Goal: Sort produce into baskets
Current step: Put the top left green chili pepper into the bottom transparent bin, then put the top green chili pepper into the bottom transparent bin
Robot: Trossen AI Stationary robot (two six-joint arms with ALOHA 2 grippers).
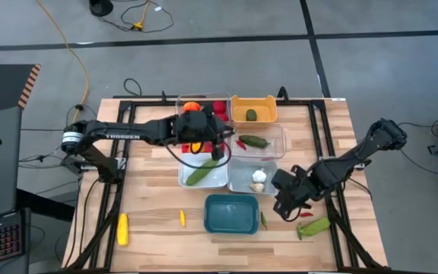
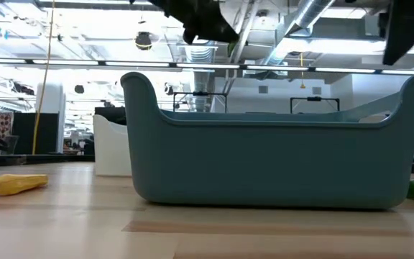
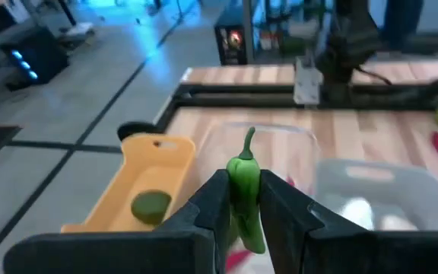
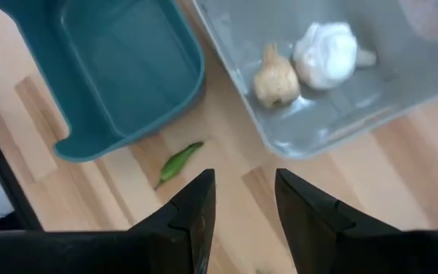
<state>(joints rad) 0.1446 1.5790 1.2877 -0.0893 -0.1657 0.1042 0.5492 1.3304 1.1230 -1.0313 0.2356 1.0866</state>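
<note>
My left gripper (image 1: 220,151) is over the middle trays, shut on a small green pepper (image 3: 243,186). My right gripper (image 1: 286,204) is open and empty, well above the table to the right of the teal tray (image 1: 232,214). It also shows in the right wrist view (image 4: 243,205). A small green chili (image 4: 179,162) lies on the table ahead of its fingers. The grey-blue tray (image 4: 341,99) holds a garlic bulb and a small tan piece. The white tray (image 1: 204,173) holds a cucumber. The orange tray (image 3: 147,179) holds one green piece (image 3: 152,206). My left gripper pinches the green pepper's body (image 3: 242,199) between its two fingers. The stem end (image 3: 248,143) sticks out past the fingertips. The pepper is lifted clear, above a clear tray (image 3: 280,148).
A far clear tray (image 1: 196,113) holds orange and red fruits. A second clear tray (image 1: 261,141) holds a green piece and a red chili. Yellow corn (image 1: 122,228), a small yellow piece (image 1: 182,218), a green pepper (image 1: 314,226) and a red chili (image 1: 306,215) lie loose near the front.
</note>
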